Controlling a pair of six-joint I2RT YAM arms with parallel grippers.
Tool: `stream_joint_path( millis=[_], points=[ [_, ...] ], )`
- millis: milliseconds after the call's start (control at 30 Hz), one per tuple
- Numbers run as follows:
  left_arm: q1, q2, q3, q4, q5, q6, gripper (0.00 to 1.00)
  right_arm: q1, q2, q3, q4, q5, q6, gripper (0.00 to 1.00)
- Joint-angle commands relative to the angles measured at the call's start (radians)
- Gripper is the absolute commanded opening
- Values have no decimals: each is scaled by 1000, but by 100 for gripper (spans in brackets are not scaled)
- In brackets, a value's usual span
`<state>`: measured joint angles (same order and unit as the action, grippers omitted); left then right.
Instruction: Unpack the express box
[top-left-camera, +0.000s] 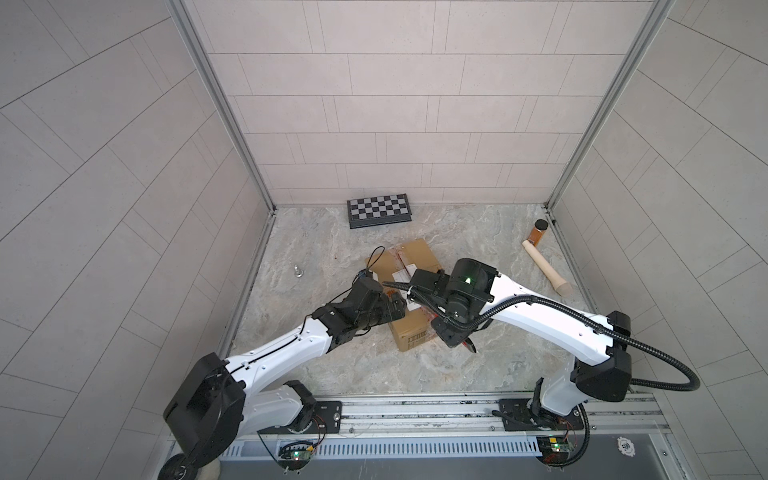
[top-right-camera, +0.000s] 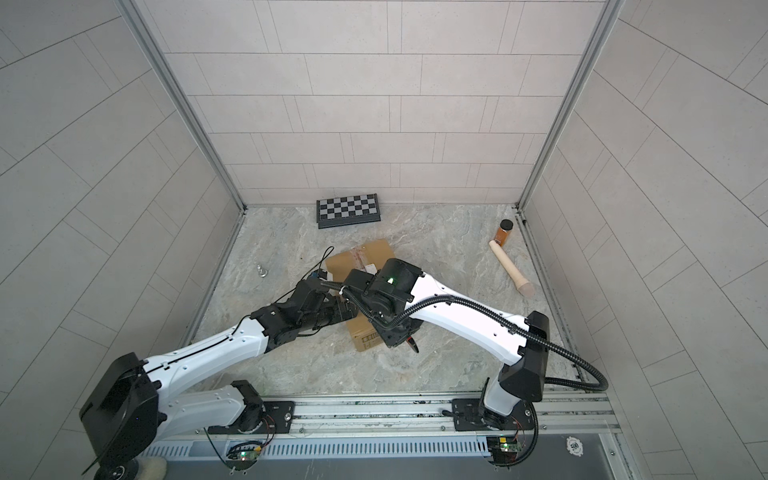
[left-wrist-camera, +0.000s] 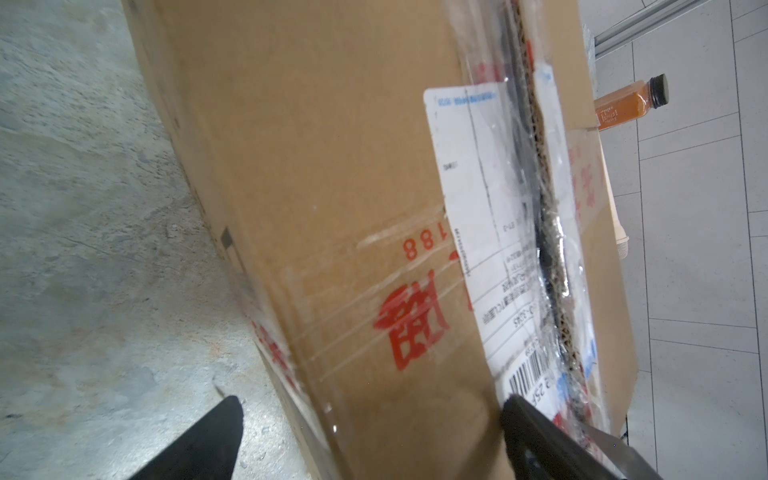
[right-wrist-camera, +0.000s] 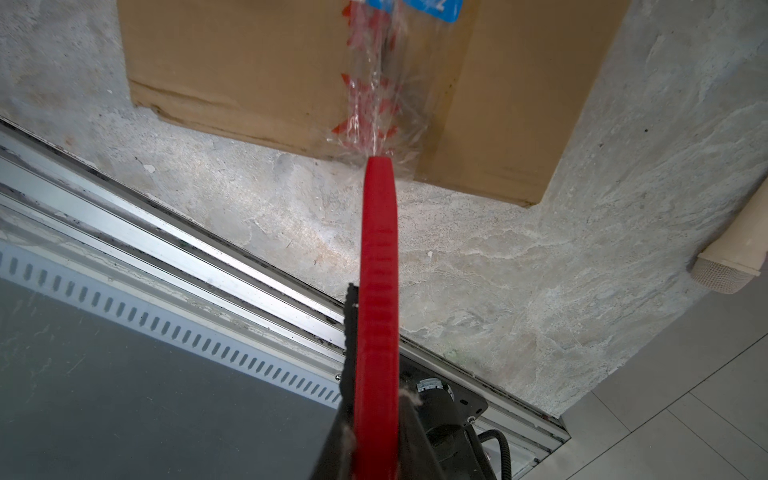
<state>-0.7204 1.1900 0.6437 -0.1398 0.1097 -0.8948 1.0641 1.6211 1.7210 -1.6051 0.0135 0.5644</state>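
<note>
Both arms extended forward, forearms angled in toward each other at mid-scene; left tool (left-wrist-camera: 372, 401) held low, jaws spread wide; right wrist bent downward, right tool (right-wrist-camera: 376, 415) clamped narrow on a red handle (right-wrist-camera: 379, 249).

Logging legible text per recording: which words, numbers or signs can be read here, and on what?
"188": red print on the express box.
"500": on a round white sticker beside the front rail.
The large red character on the box: I cannot make it out.
Print on the shipping label and digits by the barcode: too blurred.
Label on the bottle: too small.
</note>
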Motion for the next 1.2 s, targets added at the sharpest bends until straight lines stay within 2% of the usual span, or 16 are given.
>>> stream_joint_path(
  millis=[0,267,933,1167],
  points=[
    [-5,26,-50,-142,-21,14,100,5,17,37,-29,72,-1,0],
    [-5,25,-58,-144,-21,14,100,5,18,61,-31,111,19,0],
    [-5,42,-70,-128,-15,7,100,9,-16,108,-83,94,30,0],
    [-5,51,-73,-118,-7,4,100,10,-30,71,-68,92,37,0]
  ],
)
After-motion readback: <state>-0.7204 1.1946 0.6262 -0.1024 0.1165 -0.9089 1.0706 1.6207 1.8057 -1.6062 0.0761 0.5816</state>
